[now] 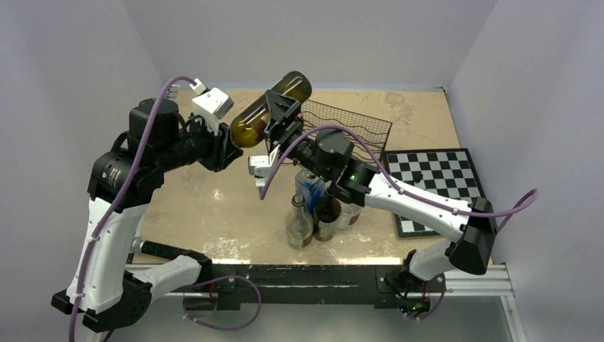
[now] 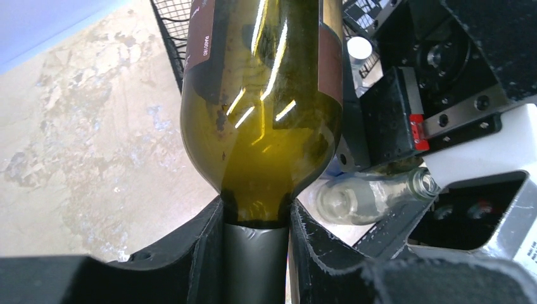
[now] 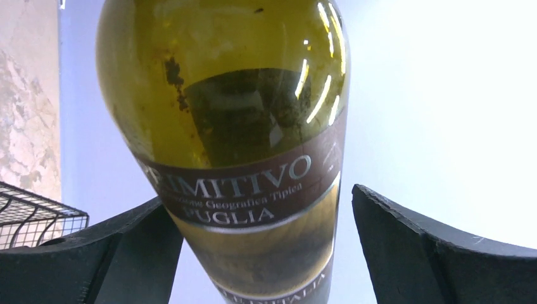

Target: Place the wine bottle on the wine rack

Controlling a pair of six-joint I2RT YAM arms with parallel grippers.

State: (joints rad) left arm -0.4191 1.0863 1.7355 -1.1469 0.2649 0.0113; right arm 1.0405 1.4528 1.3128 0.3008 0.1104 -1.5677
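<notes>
The wine bottle (image 1: 251,127) is olive-green glass with a brown label. It is held tilted in the air, base up toward the back, above the near-left edge of the wine rack (image 1: 350,125), a black wire-mesh rack on the table. My left gripper (image 1: 229,146) is shut on the bottle's neck (image 2: 256,253), just below the shoulder. My right gripper (image 1: 282,114) is open around the bottle's body (image 3: 240,126). Its left finger (image 3: 120,253) is close against the label and its right finger (image 3: 430,253) stands apart. The rack's corner shows in the right wrist view (image 3: 31,218).
A black-and-white chessboard (image 1: 434,187) lies at the right. A clear glass bottle (image 1: 298,222), a dark bottle (image 1: 327,214) and a blue-and-white carton (image 1: 309,184) stand at the near middle under my right arm. The clear bottle also shows in the left wrist view (image 2: 373,196).
</notes>
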